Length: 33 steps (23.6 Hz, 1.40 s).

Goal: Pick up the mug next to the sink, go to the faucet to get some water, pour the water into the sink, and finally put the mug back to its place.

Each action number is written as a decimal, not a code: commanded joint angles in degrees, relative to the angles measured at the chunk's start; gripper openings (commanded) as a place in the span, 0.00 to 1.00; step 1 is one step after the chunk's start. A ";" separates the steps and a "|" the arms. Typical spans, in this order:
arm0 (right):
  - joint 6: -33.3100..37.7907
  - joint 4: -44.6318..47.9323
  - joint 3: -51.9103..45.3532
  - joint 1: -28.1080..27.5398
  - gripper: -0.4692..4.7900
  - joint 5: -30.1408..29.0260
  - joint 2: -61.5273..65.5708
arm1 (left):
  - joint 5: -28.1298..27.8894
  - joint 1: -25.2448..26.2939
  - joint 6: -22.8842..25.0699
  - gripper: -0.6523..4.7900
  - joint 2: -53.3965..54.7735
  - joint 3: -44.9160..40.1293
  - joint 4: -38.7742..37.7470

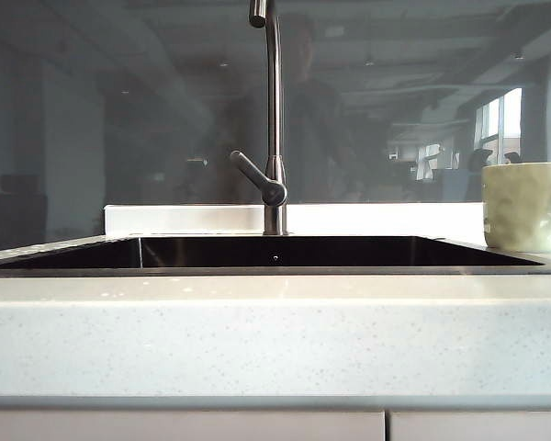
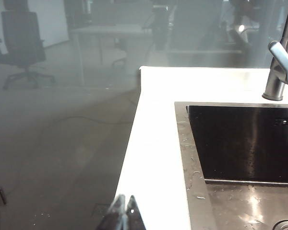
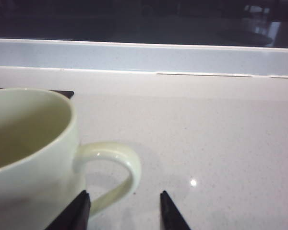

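I see the mug upright on the surface right of the sink, my right gripper spread beside its handle, left gripper pressed together near the sink's corner, faucet behind the dark basin

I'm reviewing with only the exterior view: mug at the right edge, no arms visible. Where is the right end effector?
Observer: The right end effector is open beside the mug, its fingertips flanking the handle.
Operator: Any water in the mug?
Observer: What shows of its inside looks dry; the bottom is hidden.
Operator: And the left end effector?
Observer: The left end effector is shut, beyond the counter's end, away from the sink.
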 commanded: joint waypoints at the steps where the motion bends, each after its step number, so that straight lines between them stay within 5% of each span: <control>1: 0.02 2.97 2.27 0.11 0.48 -0.22 2.56 | 0.52 0.09 -0.46 0.11 0.02 0.15 1.03; 9: 0.02 2.97 6.01 0.11 0.48 -0.22 7.65 | 1.33 0.09 -3.15 0.11 0.04 0.15 7.56; 13: 0.02 2.95 6.67 0.26 0.48 -0.24 8.98 | 1.22 0.07 -9.38 0.11 0.72 0.24 10.14; 23: 0.24 2.91 9.81 0.26 0.47 -1.36 11.58 | 1.29 0.09 -9.42 0.11 10.67 1.07 19.74; 26: 0.39 2.43 10.10 0.26 0.32 -1.36 11.82 | 1.31 0.09 -9.42 0.11 12.57 1.11 21.57; 33: 2.16 2.47 10.12 0.26 0.18 -1.53 12.02 | 1.31 0.09 -9.42 0.11 12.85 1.11 21.79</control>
